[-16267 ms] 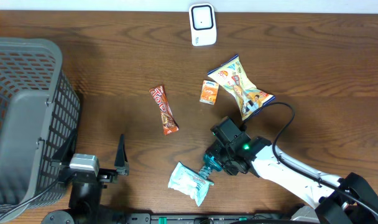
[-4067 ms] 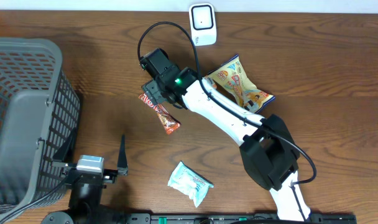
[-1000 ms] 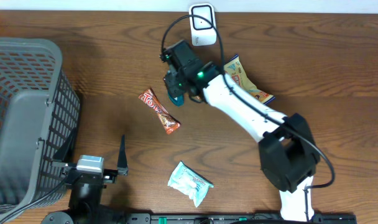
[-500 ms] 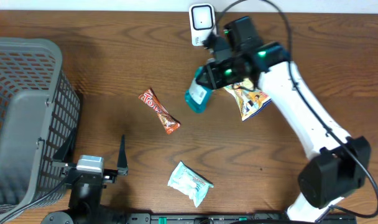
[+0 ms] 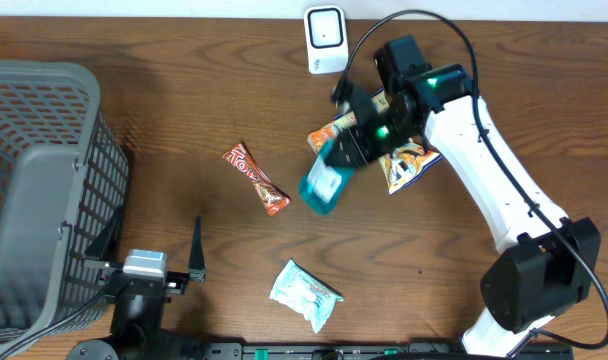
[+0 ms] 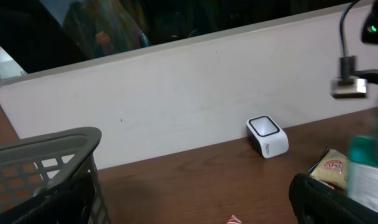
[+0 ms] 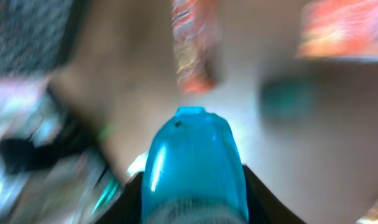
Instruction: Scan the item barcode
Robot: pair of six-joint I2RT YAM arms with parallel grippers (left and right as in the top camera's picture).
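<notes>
Right tool (image 5: 322, 187) hangs over the worktop (image 5: 184, 120), between the red candy bar (image 5: 256, 180) and the snack bag (image 5: 406, 162). Despite motion blur, it is clearly clenched and grasping a teal object. The small orange packet (image 5: 327, 133) shows just beside this tool, partly under the arm and nearer than the white scanner (image 5: 325, 40). A pale pouch (image 5: 304, 293) lies towards the front edge. Left tool (image 5: 152, 238) stands released, fingers wide, beside the grey basket (image 5: 44, 120).

We see a dark brown wood-grain surface (image 5: 164, 120). Along its far edge runs a low white wall (image 6: 195, 93), evenly lit. Above it we make out dark glass (image 6: 195, 15) with dim coloured reflections.
</notes>
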